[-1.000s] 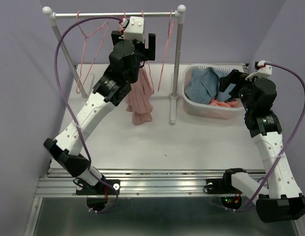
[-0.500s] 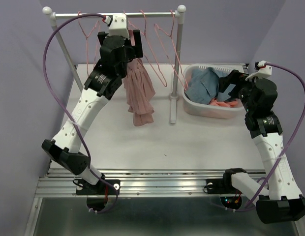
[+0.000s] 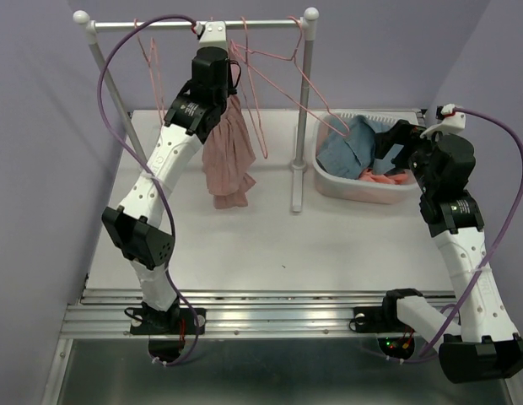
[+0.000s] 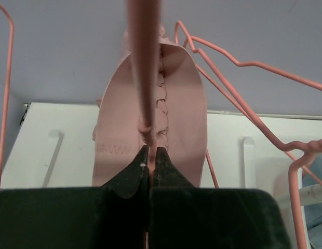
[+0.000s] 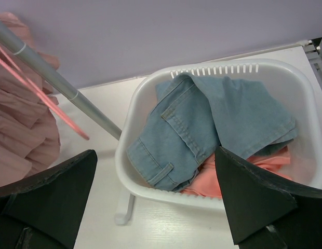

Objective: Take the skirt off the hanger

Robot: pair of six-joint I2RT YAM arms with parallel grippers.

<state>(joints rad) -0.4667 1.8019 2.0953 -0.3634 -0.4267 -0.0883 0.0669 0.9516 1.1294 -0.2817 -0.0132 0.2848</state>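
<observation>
The pink pleated skirt [image 3: 228, 156] hangs from a pink wire hanger [image 4: 144, 62] on the rack rail [image 3: 270, 24]. My left gripper [image 3: 230, 89] is up under the rail at the skirt's top. In the left wrist view its jaws [image 4: 149, 151] are pressed together with pink fabric of the skirt [image 4: 176, 104] pinched between the tips, right where the hanger wire comes down. My right gripper [image 3: 388, 143] hovers over the white basket [image 3: 329, 181], wide open [image 5: 156, 155] and holding nothing. The skirt's edge [image 5: 21, 135] shows at the left of the right wrist view.
The basket [image 5: 150, 88] holds blue jeans [image 5: 213, 119] and an orange garment [image 5: 254, 171]. Empty pink hangers [image 3: 287, 76] swing on the rail, one reaching toward the basket, another [image 3: 152, 59] at the left. The rack's right post [image 3: 302, 110] stands between skirt and basket.
My left arm has swung left and straightened up under the rail, and its jaws have shut on the skirt's top. The skirt shifted left; the empty hangers swung right. The right arm stayed still.
</observation>
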